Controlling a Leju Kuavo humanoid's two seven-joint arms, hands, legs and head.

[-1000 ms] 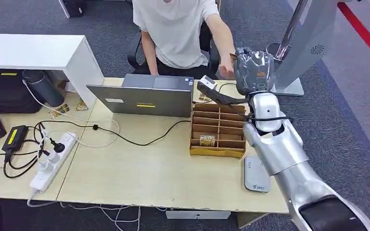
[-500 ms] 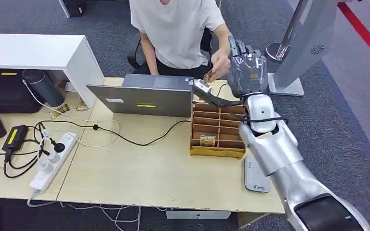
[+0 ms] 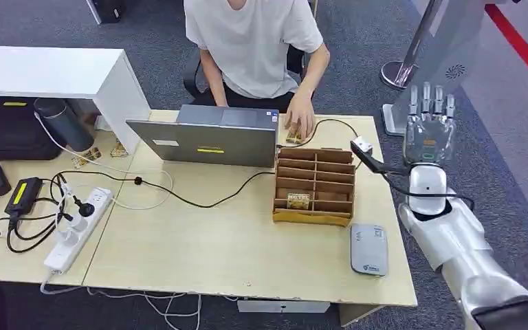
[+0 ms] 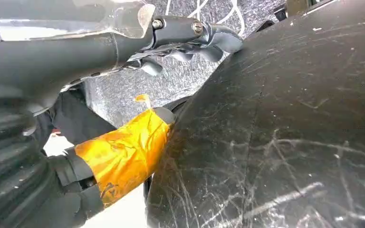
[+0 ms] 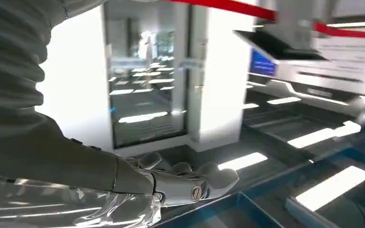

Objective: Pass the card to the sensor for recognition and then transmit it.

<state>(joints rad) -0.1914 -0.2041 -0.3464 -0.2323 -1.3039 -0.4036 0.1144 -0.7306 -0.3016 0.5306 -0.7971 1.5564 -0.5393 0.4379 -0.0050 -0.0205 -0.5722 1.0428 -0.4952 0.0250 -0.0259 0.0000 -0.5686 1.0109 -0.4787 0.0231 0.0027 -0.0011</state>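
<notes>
Change since the earlier frames: the right hand (image 3: 428, 126) has been pulled back from beside the person's hand (image 3: 300, 124) to beyond the table's right edge, well right of the brown cardboard compartment organiser (image 3: 313, 186). Its fingers are seen straight and spread, nothing held. The small brown card (image 3: 293, 137), previously at the robot's fingertips, is now pressed under the person's hand on the pale wooden table (image 3: 199, 240), just behind the organiser and well left of the right hand. The grey flat card sensor (image 3: 368, 249) is seen just right-front of the organiser. In the right wrist view the open fingers (image 5: 190, 183) are confirmed empty. In the left wrist view the left hand (image 4: 190, 40) is seen with fingers open; nothing is held.
</notes>
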